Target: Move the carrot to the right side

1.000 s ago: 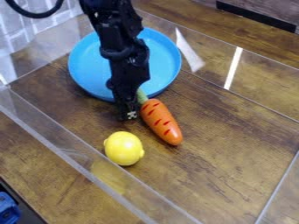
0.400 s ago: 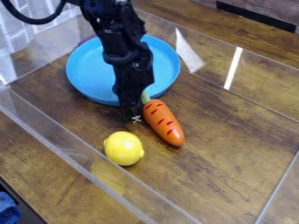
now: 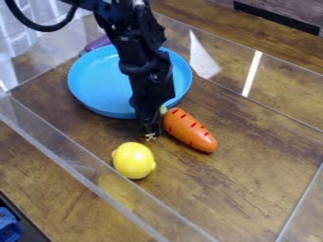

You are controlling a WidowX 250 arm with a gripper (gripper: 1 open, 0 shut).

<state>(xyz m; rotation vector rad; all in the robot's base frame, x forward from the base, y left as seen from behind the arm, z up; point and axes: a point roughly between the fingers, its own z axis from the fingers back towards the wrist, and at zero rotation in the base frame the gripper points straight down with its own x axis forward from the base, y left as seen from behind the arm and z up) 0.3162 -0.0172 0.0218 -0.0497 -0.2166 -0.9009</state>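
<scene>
The orange carrot (image 3: pixel 194 131) lies on the wooden floor just right of the blue plate (image 3: pixel 94 85), its narrow end pointing down and to the right. My gripper (image 3: pixel 149 126) points almost straight down at the carrot's green leafy end, by the plate's near-right rim. Its fingers are shut and rest against that end. The black arm hides the plate's middle.
A yellow lemon (image 3: pixel 132 160) sits in front of the gripper, near the front clear wall (image 3: pixel 76 165). Transparent walls enclose the wooden work area. A purple object (image 3: pixel 97 43) peeks out behind the plate. Bare wood stretches to the right of the carrot.
The gripper has shifted right along the plate's rim. The carrot came with it, sliding right and swinging so that it lies flatter.
</scene>
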